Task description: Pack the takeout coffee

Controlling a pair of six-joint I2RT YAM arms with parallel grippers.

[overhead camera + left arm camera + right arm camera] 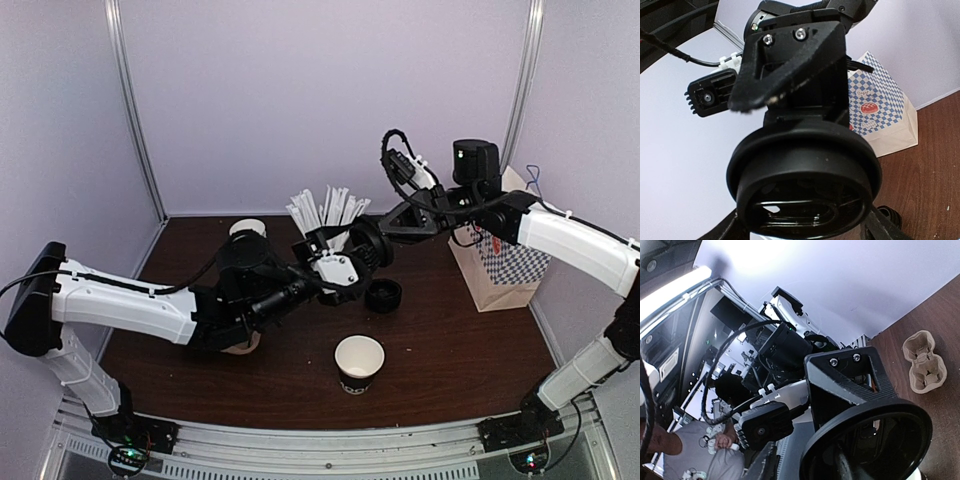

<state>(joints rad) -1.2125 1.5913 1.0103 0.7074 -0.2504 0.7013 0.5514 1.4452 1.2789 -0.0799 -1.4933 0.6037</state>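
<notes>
1. From above, the coffee cup (359,362) stands upright and lidless on the table (450,340). It is near the front edge at the centre, well apart from both arms. Over the middle of the table the left gripper (352,258) and the right gripper (392,232) meet at a black lid (372,245) held in the air. A short stack of lids (383,295) sits on the table just below it. A cup of straws (325,215) and a stack of cups (247,228) stand behind, and a checked paper bag (500,265) stands to the right.
2. In the left wrist view the lid fills the lower half. The left arm's fingers (726,229) show at either side of it, and the jaws are closing across its rim. One right finger (790,60) lies over the lid's top edge. Its partner is hidden, so I cannot tell whether those jaws grip.
3. In the right wrist view the lid sits at the lower right with a left finger (845,377) on its rim. A cardboard cup carrier (924,362) lies on the table beyond.
</notes>
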